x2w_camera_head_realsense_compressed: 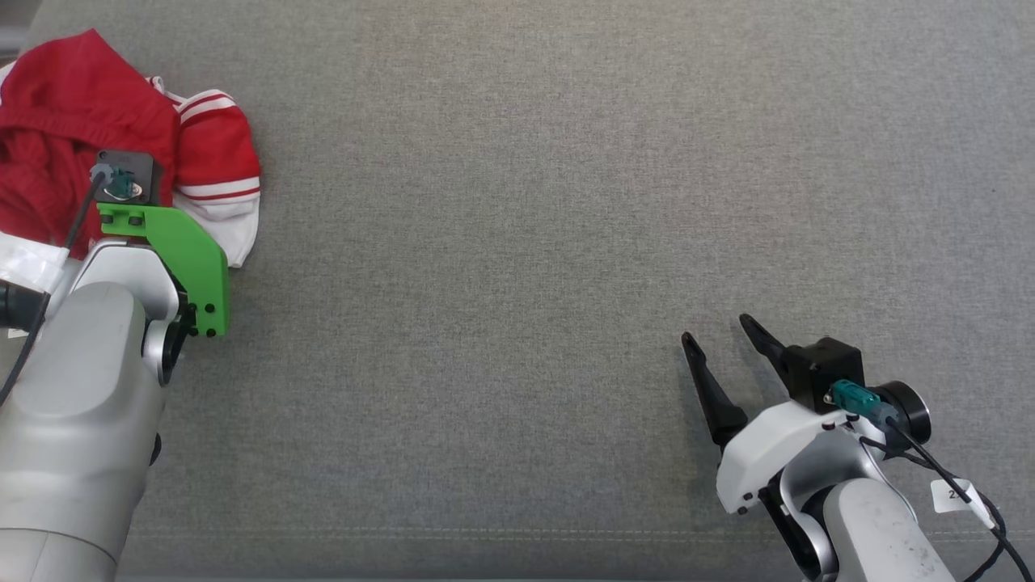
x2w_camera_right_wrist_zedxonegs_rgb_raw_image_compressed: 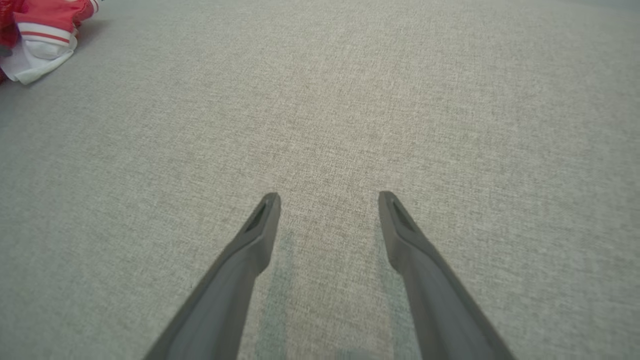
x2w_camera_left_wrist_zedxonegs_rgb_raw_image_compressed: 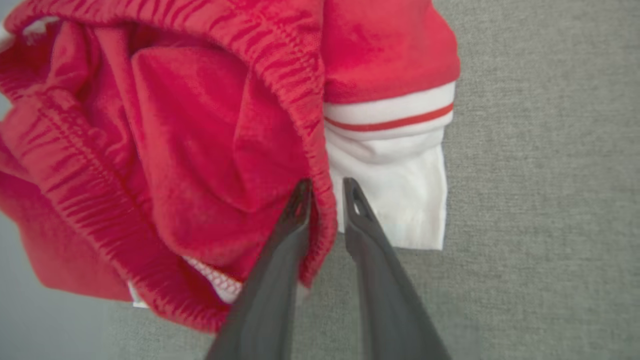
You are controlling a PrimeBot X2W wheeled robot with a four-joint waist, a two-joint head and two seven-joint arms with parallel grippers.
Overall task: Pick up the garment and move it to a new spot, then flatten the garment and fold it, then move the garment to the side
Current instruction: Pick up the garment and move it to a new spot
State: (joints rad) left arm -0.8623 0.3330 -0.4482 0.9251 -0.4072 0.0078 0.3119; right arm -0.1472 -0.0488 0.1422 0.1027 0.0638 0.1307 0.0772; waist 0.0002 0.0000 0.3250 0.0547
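Observation:
The garment (x2w_camera_head_realsense_compressed: pixel 73 121) is a crumpled red piece with white, red-striped cuffs, lying at the far left of the grey surface. In the left wrist view my left gripper (x2w_camera_left_wrist_zedxonegs_rgb_raw_image_compressed: pixel 327 197) has its two fingers nearly together, closing around the garment's (x2w_camera_left_wrist_zedxonegs_rgb_raw_image_compressed: pixel 200 125) red elastic band. From the head, the left arm's green bracket (x2w_camera_head_realsense_compressed: pixel 190 259) covers those fingers over the cloth. My right gripper (x2w_camera_head_realsense_compressed: pixel 716 327) rests open at the lower right, far from the garment (x2w_camera_right_wrist_zedxonegs_rgb_raw_image_compressed: pixel 45 30), with nothing between its fingers (x2w_camera_right_wrist_zedxonegs_rgb_raw_image_compressed: pixel 265 215).
A wide grey fabric surface (x2w_camera_head_realsense_compressed: pixel 517 242) stretches from the garment across to the right arm. A stitched seam (x2w_camera_head_realsense_compressed: pixel 485 535) runs along its near edge. Cables (x2w_camera_head_realsense_compressed: pixel 954 485) hang from the right wrist.

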